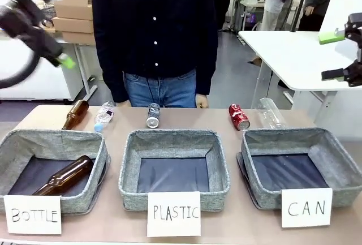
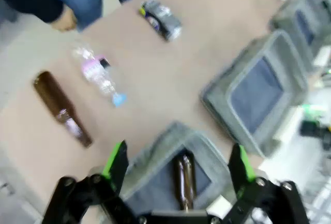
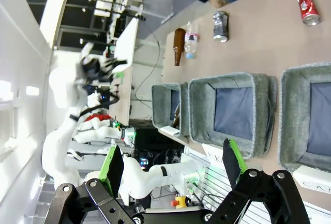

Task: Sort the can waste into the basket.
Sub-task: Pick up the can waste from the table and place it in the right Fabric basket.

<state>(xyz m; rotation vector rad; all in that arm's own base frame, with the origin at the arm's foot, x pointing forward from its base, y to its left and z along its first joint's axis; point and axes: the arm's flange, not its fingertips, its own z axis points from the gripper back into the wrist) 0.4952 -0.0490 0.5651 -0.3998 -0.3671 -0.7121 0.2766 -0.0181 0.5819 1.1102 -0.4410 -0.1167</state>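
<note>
The black can (image 1: pixel 153 115) lies on its side near the far edge of the tabletop (image 1: pixel 192 121), about the middle, with its silver end facing the near edge; the red can (image 1: pixel 239 116) lies on its side near the far edge too, more to the right, just beside a clear bottle (image 1: pixel 271 112); the CAN basket (image 1: pixel 263 197) sits at the near right corner with its dark lining showing, and both cans are apart from it; the PLASTIC basket (image 1: pixel 129 166) sits in the middle of the near edge; the BOTTLE basket (image 1: pixel 85 143) sits at the near left corner with a brown bottle (image 1: pixel 62 177) inside; another brown bottle (image 1: pixel 74 114) and a second clear bottle (image 1: pixel 105 115) lie near the far left corner; the left gripper (image 2: pixel 178 162) hangs high over the left side, its fingers spread wide; the right gripper (image 3: pixel 170 164) hangs high past the right edge, its fingers spread wide too; a person (image 1: pixel 155 30) stands at the far edge.
</note>
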